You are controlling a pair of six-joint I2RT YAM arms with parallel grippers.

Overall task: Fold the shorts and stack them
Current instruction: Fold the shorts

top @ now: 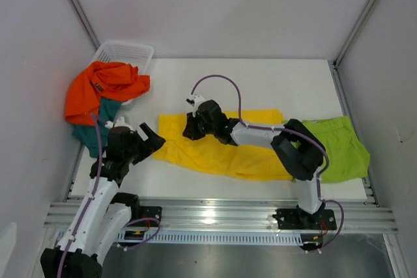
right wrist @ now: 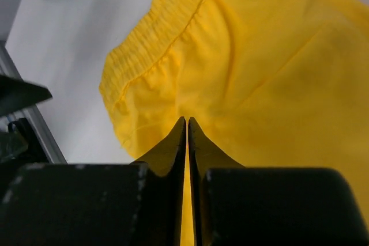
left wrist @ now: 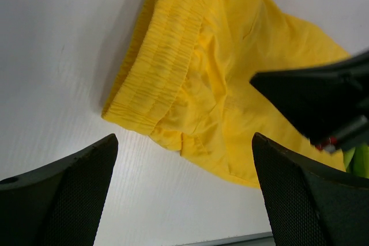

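The right end effector (right wrist: pixel 187 120) had its jaws drawn almost together above the yellow shorts (top: pixel 221 151). Only a thin line of yellow cloth showed between the tips, which hovered above the fabric just behind the waistband (left wrist: pixel 155 67). The left end effector (left wrist: pixel 184 142) stood wide, holding nothing. It hovered above bare worktop (top: pixel 273 86) just off the waistband end of the yellow shorts, near the right one but apart from it.

The yellow shorts lay spread flat across the middle of the worktop, waistband to the left, the cloth lightly creased. The green shorts (top: pixel 342 144) lay flat at the right end of the worktop. The right arm's elbow hid their left edge, so it could not be told whether they touched the yellow pair.

At the far left, the orange shorts (top: pixel 104 89) lay bunched, draped over the near rim of the basket (top: pixel 127 50). The teal shorts (top: pixel 98 125) lay crumpled partly under them, at the worktop's left edge beside the left arm. The basket stood in the far left corner.
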